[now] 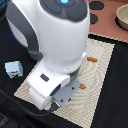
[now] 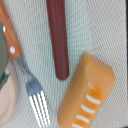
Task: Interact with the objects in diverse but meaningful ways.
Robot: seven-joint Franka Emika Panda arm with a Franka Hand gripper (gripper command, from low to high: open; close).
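In the wrist view a brown sausage (image 2: 58, 37) lies lengthwise on the woven placemat (image 2: 100, 35). Beside it, apart from it, rests a yellow ridged bread piece (image 2: 86, 92). On the sausage's other side is an orange-handled fork (image 2: 30, 85). The exterior view shows my arm hanging over the placemat (image 1: 100, 60) and covering most of it. My gripper (image 1: 64, 95) points down at the mat, and its fingers are hidden in both views. A white-and-teal milk carton (image 1: 13, 69) stands off the mat at the exterior view's left. A tan bowl (image 1: 122, 17) sits at the far right.
A tan plate rim (image 2: 5, 100) shows next to the fork. Two orange handle ends (image 1: 91, 58) (image 1: 82, 86) poke out from under the arm. Dark stove burners (image 1: 95, 6) lie at the back. The table around the mat is black.
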